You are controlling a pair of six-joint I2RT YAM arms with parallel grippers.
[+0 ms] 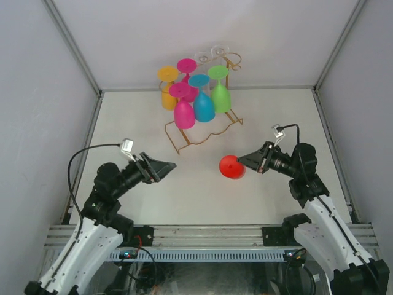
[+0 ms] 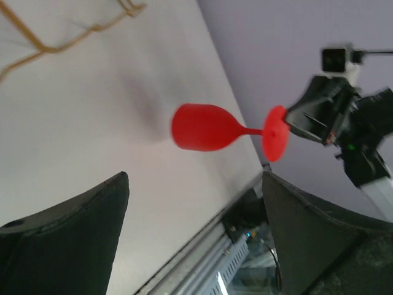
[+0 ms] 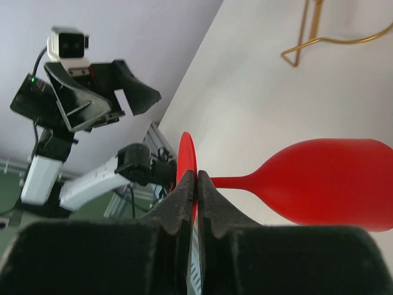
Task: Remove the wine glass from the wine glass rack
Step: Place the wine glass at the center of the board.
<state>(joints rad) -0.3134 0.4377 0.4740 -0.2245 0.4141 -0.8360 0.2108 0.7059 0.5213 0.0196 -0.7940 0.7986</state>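
The work area is a white table (image 1: 135,123) enclosed by pale grey walls (image 1: 37,92) on three sides. At the far centre of the table stands the rack (image 3: 293,55), a thin gold wire frame with a wavy base and curled loops at the top.

Coloured glasses hang from its top rails, foot up and bowl down:
- a yellow glass (image 1: 167,92) at the left;
- two pink glasses (image 1: 184,110), one in front and one behind;
- a blue glass (image 1: 203,101) in the middle;
- a green glass (image 1: 220,92) at the right.

Behind these we see the clear feet (image 1: 210,54) of two more glasses.

The red wine glass (image 1: 231,167) is off the rack. It is held in the air in front of the rack's right corner and apart from it, between the two arms. Its stem stands upright, with the bowl pointing down. Its shadow falls on the table beside the bowl.

The right gripper (image 3: 196,178) is clamped on the thin edge of the red wine glass's round foot. The fingers are pressed together with only the foot between them.

The left gripper (image 1: 167,171) hangs over the table to the left of the red wine glass, well apart from it. Its fingers (image 2: 73,227) are spread wide and hold nothing.
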